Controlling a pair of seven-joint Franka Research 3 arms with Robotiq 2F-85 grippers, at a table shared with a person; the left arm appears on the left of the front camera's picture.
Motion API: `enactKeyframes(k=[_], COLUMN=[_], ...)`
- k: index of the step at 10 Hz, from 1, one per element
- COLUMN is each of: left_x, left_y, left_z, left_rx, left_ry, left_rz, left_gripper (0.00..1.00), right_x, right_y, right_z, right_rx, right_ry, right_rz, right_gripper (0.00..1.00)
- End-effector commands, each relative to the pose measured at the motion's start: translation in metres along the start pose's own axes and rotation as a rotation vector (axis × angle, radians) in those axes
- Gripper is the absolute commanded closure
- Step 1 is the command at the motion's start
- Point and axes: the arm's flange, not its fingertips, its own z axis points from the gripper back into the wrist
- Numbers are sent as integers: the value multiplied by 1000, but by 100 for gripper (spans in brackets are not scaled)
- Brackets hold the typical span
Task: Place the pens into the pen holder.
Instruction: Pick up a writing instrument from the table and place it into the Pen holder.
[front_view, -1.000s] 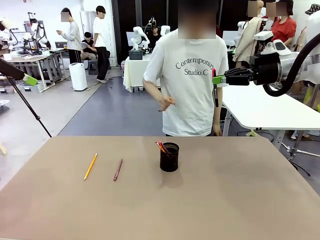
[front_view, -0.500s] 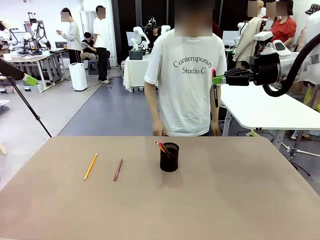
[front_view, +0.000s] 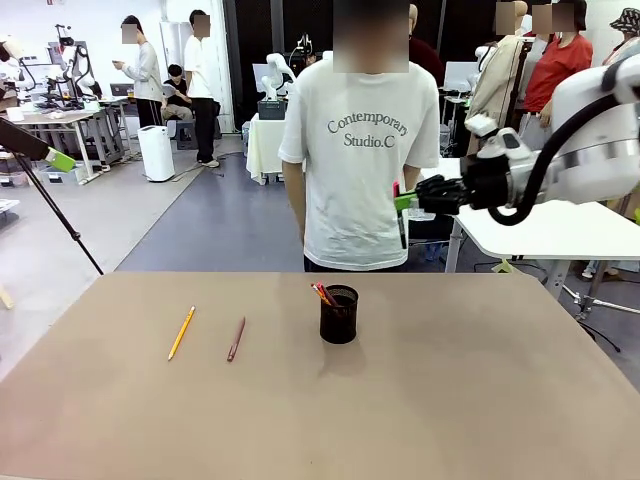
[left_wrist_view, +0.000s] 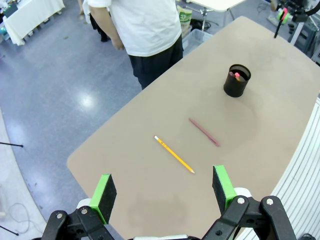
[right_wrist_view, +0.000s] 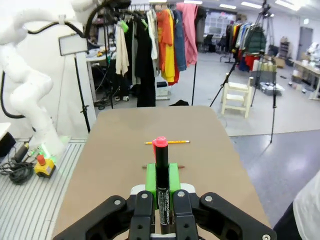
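My right gripper (front_view: 405, 203) hangs high above the table's far edge, up and to the right of the pen holder (front_view: 339, 314), a black mesh cup with red pens in it. It is shut on a black pen with a red cap (front_view: 401, 226) that points down. In the right wrist view the pen (right_wrist_view: 161, 172) stands between the closed green pads (right_wrist_view: 150, 182). A yellow pencil (front_view: 181, 332) and a dark red pen (front_view: 236, 339) lie on the table left of the holder. My left gripper (left_wrist_view: 164, 187) is open, high up to the left of the pencil (left_wrist_view: 174, 154), the dark red pen (left_wrist_view: 204, 132) and the holder (left_wrist_view: 237, 80).
A person in a white T-shirt (front_view: 355, 170) stands at the far edge of the brown table (front_view: 480, 400), just behind the holder and beside my right gripper. A white table (front_view: 540, 225) sits at the back right. A tripod leg (front_view: 55, 215) slants at the left.
My right arm has moved left and down with the pen, closer to the holder. The person has shifted left and lowered the raised hand. The left gripper stays put.
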Motion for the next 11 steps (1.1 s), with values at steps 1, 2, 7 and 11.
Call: enactKeyframes(k=[1,2,7,11], left_x=[-1,-1,-1,-1], left_y=[-1,-1,-1,-1], left_z=[1,1,1,1], left_rx=[-4,-4,-4,-4], left_ry=[-2,-2,-2,-2], left_rz=[-7,-7,-7,-7], left_gripper=[0,0,0,0], right_x=[-8,-14,-62,-95], right_y=[-22,-27,-49,-59], right_z=[-22,-31,-86,-114], right_rx=[-8,16,112,151], right_ry=[-21,-27,-77,-42], right_rz=[75,74,22,-40], right_gripper=[100,100,100,100])
